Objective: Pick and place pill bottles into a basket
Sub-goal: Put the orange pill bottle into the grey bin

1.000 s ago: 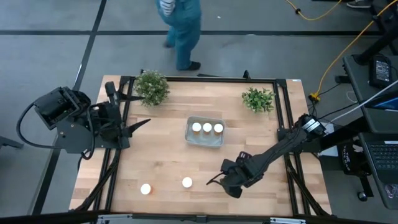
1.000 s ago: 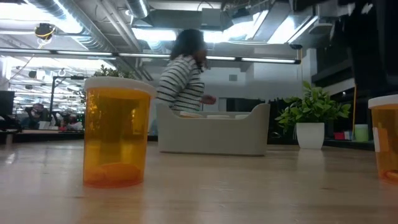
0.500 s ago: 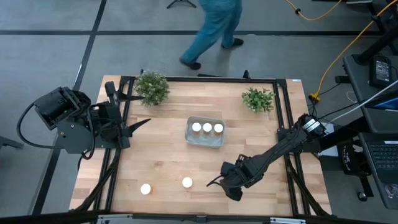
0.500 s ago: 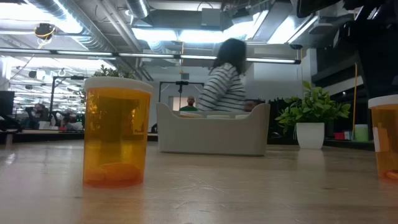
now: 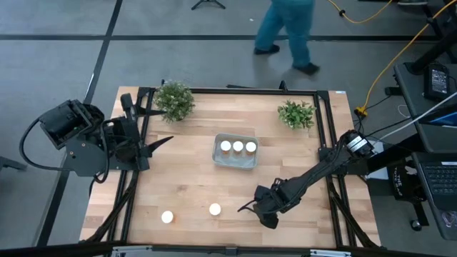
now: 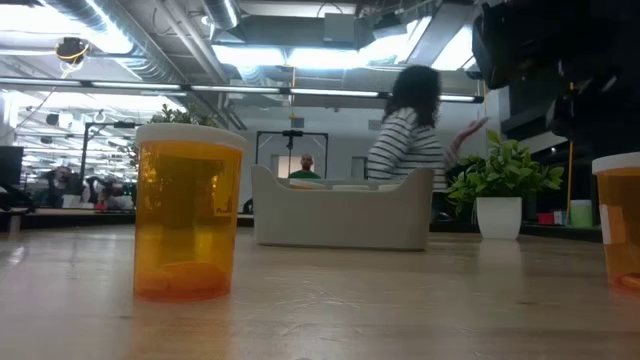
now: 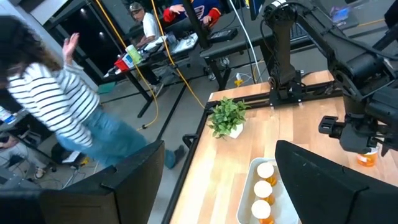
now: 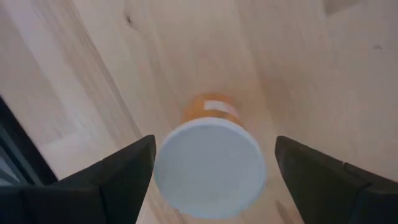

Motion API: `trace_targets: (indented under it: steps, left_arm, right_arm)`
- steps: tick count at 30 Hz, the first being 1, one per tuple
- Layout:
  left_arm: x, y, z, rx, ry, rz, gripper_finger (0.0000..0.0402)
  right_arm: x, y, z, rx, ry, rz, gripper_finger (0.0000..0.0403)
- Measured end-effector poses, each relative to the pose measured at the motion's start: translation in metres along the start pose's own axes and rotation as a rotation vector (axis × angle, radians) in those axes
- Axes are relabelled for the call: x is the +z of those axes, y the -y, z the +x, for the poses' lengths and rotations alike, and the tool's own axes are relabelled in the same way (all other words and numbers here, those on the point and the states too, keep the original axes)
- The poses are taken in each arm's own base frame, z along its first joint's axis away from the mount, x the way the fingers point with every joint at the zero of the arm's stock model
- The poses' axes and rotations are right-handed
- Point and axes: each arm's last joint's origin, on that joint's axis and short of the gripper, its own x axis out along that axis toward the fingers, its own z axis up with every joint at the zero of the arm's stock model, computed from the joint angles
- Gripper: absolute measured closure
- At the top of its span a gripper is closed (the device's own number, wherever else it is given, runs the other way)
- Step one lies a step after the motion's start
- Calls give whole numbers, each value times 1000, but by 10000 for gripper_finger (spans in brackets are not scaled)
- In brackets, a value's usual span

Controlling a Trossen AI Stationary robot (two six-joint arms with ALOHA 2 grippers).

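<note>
- Pill bottles are the job: three sit in the basket (image 5: 234,152) in the middle of the table (image 5: 186,178).
- Right gripper (image 5: 249,206) hangs open over one pill bottle (image 8: 210,163) at the front, a finger on each side, so this looks like the pick-up step.
- Left gripper (image 5: 166,140) waits open at the left edge.
- Two more bottles (image 5: 215,209) stand at the front.
- Next, I think, it must go down and squeeze.

Amber pill bottles (image 6: 188,222) with white caps, pale grey-blue basket (image 5: 235,161), light wooden table (image 5: 193,185), green potted plants (image 5: 174,100), person in black-and-white stripes (image 6: 410,145)
</note>
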Motion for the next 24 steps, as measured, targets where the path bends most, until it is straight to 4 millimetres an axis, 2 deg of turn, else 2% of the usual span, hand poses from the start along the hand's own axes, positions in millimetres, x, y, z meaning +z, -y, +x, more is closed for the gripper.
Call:
trace_targets:
  steps: [6, 20, 24]
  left_arm:
    - [0, 1, 0, 0, -1, 2, 100]
    - [0, 1, 0, 1, -1, 12, 100]
    - [0, 1, 0, 1, -1, 19, 100]
  right_arm:
    - [0, 0, 0, -1, 0, -13, 98]
    - [10, 5, 0, 10, 16, -30, 202]
    - [11, 5, 0, 10, 17, -27, 205]
